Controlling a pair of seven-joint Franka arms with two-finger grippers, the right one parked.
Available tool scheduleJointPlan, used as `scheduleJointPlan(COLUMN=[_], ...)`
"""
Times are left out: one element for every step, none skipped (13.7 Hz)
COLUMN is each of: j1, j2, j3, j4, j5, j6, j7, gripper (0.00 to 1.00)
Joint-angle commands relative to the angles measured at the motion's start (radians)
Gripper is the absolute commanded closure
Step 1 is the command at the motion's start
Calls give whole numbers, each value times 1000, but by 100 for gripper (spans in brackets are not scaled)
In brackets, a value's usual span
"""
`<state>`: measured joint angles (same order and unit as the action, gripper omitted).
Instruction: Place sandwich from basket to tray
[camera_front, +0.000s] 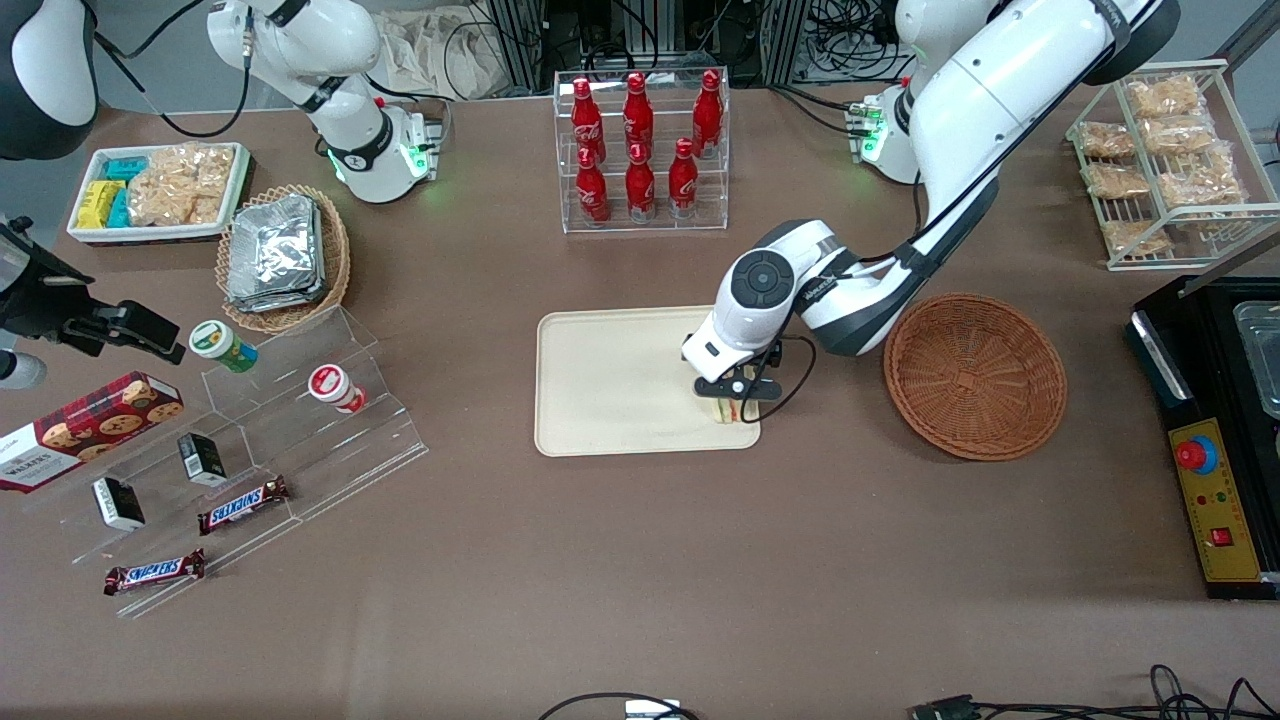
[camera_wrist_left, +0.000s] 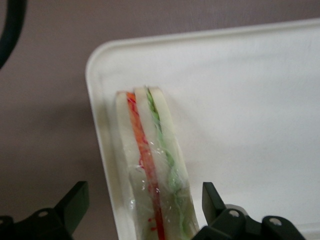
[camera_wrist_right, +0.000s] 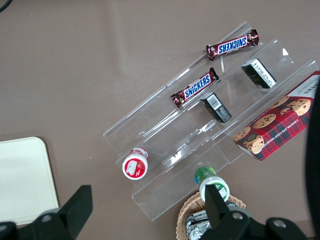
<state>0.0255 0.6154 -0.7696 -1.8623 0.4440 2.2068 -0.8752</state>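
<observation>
While the basket (camera_front: 975, 375) sits empty, the sandwich (camera_wrist_left: 152, 175) rests in the tray (camera_front: 600, 385) corner, pincer (camera_front: 733, 398) fingers apart around it.

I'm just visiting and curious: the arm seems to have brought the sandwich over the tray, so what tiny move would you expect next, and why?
Probably a straight lift away. The sandwich already rests on the tray, in the corner nearest the empty basket. The gripper straddles it with fingers open and clear gaps on both sides, so nothing holds it now.
</observation>
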Motion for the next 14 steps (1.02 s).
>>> scheduleJointPlan(j1=[14,13,13,13,14,13,-1,-15,-36,-77,-103,-110,-110,-111], j2=[-39,-57,-89,-129,-184,-250,-314,-380,-448,-515,-578,-626,-664,-699], j3=[-74,-83,-83,-77,-65,-16,62,135,226,315,385,430,481,542], j4=[171,240,306,349,354,345,332,315,281,238,189,152,129,108], j5=[-4,-25,-60,-89,-115,-140,-195,-252,-301,-324,-340,-370,-387,-412], j6=[-245,-348,-437,-506,-534,-545,-562,-568,-573,-573,-564,-561,-562,-564], j7=[-11,-1,11,37,65,96,143,198,253,289,313,335,381,454], gripper=[0,0,0,0,2,1,1,1,1,0,0,0,0,0])
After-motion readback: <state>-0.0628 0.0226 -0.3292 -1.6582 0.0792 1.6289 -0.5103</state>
